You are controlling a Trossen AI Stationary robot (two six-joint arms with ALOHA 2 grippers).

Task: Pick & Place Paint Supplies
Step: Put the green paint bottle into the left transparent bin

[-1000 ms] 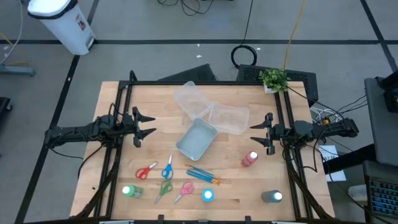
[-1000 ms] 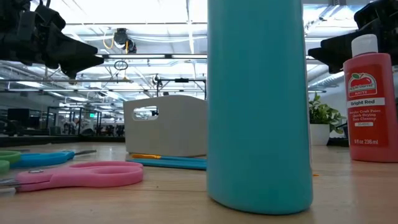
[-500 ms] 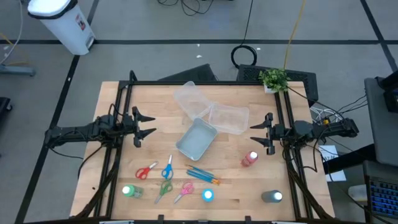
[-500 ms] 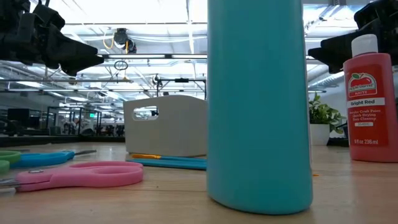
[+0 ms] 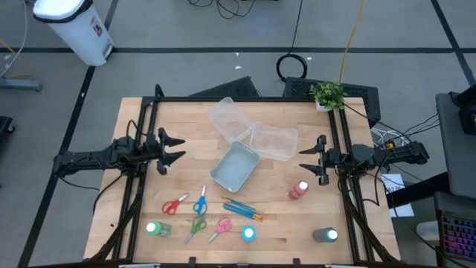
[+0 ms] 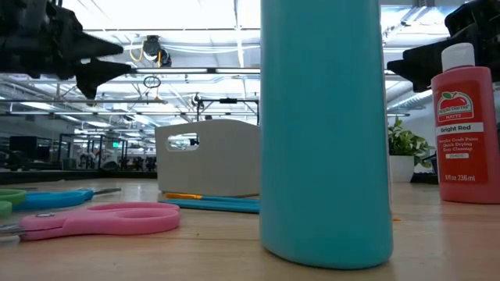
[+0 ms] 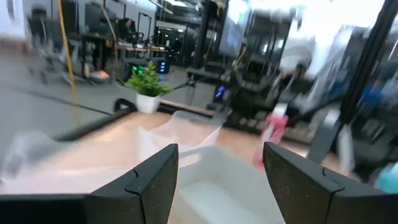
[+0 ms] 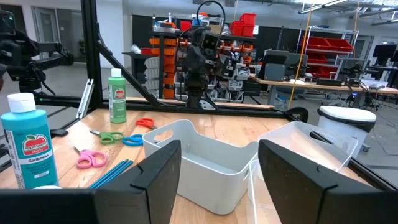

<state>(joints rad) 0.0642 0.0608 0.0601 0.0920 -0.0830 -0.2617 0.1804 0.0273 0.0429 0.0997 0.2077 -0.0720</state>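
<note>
In the high view the supplies lie along the table's near part: red scissors (image 5: 175,205), blue scissors (image 5: 200,201), green scissors (image 5: 195,227), pink scissors (image 5: 221,228), blue orange-tipped brushes (image 5: 243,211). The green bottle (image 5: 156,229), light blue bottle (image 5: 248,234), grey bottle (image 5: 325,236) and red bottle (image 5: 299,190) stand upright on their bases. My left gripper (image 5: 181,149) hovers open over the table's left part. My right gripper (image 5: 303,160) hovers open on the right, beyond the red bottle. Neither touches anything.
A pale tub (image 5: 236,165) sits at the table's middle, with two clear tubs (image 5: 227,119) (image 5: 274,141) behind it. A small potted plant (image 5: 327,94) stands at the far right corner. Black frame rails run along both sides. Bare wood shows between each gripper and the supplies.
My left gripper has shifted slightly upward and appears to have turned a little in the low view; its wrist view is blurred. It stays open. The right arm and all supplies have kept still.
</note>
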